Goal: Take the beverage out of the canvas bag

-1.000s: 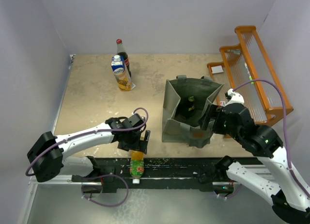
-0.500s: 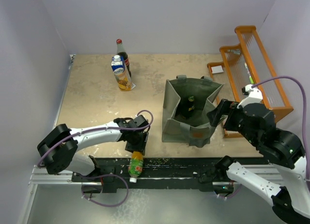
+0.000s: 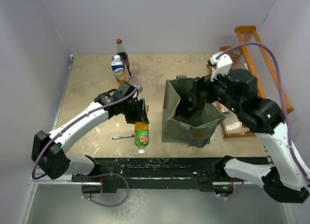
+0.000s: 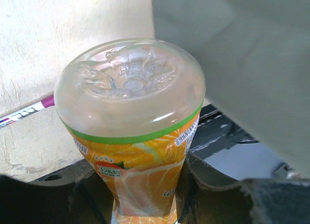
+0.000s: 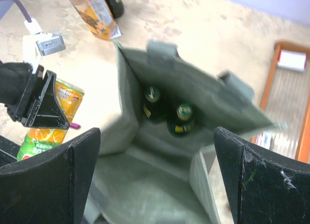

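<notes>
The grey-green canvas bag [image 3: 180, 128] stands open right of the table's middle. Two dark green bottles [image 5: 152, 97] [image 5: 182, 115] stand inside it against its far wall. My right gripper [image 3: 199, 99] hangs open above the bag's mouth; in the right wrist view its fingers [image 5: 53, 178] straddle the bag [image 5: 145, 185] with nothing between them. My left gripper [image 3: 137, 113] is shut on an orange juice bottle [image 3: 141, 134] left of the bag, cap pointing at the near edge. In the left wrist view the bottle [image 4: 138, 166] sits between the jaws, clear base toward the camera.
A cola bottle [image 3: 120, 52] and an orange-labelled carton [image 3: 120, 71] stand at the back left. A pen [image 3: 121, 136] lies beside the held bottle. An orange wooden rack [image 3: 261, 64] fills the right side, close behind my right arm.
My left gripper closed on the orange bottle at the near edge and carried it back over the table beside the bag. My right arm rose and moved back over the bag's mouth.
</notes>
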